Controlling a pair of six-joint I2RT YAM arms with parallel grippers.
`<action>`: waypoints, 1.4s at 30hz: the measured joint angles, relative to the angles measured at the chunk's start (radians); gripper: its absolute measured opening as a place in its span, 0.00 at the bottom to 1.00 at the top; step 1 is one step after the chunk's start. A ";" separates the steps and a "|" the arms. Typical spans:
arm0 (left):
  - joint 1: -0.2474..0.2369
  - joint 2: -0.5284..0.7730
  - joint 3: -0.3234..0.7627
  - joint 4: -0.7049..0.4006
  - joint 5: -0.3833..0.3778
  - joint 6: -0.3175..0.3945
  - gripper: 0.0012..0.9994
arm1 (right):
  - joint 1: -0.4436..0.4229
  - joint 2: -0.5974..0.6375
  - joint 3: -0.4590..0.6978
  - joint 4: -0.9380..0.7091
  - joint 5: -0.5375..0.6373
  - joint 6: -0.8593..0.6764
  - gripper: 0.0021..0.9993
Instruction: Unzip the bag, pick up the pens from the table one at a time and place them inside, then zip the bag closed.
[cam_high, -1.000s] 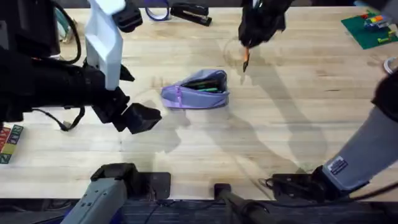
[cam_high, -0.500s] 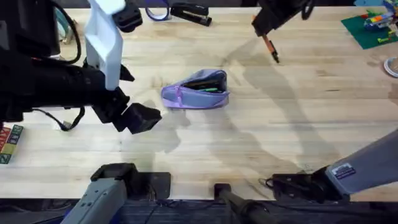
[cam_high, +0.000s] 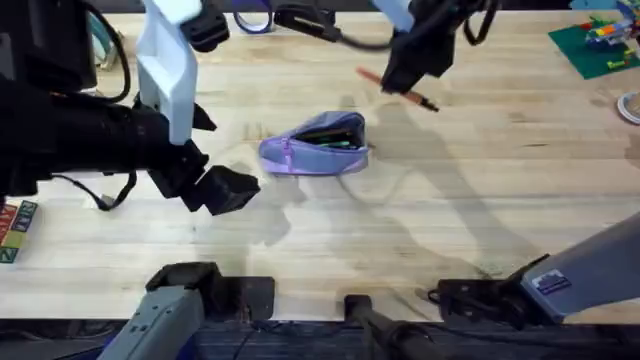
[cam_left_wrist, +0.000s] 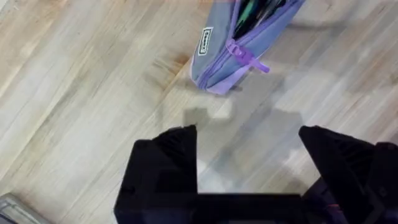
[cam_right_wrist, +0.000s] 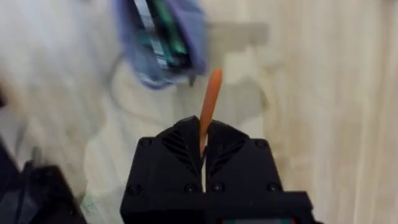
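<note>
**One orange pen held above the open bag**

One orange pen (cam_high: 398, 88) is clamped between the closed black fingers of the right gripper (cam_high: 408, 76), raised over the table (cam_high: 480, 170) just beyond the bag (cam_high: 315, 145). In the right wrist view the pen (cam_right_wrist: 210, 102) is a slim, smooth rod projecting from the fingers toward the bag (cam_right_wrist: 160, 43). The bag lies on the table, clear of both grippers. It is a soft lavender fabric pouch, unzipped along its length, with dark and green items visible inside. A purple zip pull (cam_left_wrist: 249, 56) hangs at its end. The left gripper (cam_left_wrist: 249, 168) hovers near the bag, empty, fingers spread wide. The table is pale wood with visible grain.
</note>
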 joint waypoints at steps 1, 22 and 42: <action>0.000 0.000 0.000 0.000 0.000 0.000 0.99 | 0.010 0.000 0.000 -0.013 -0.025 -0.023 0.03; 0.000 0.000 0.000 0.000 0.000 0.000 1.00 | 0.027 0.000 0.000 -0.035 -0.368 -0.254 0.03; 0.000 0.000 0.000 0.000 0.000 0.000 0.99 | 0.028 0.160 0.001 0.055 -0.446 -0.287 0.03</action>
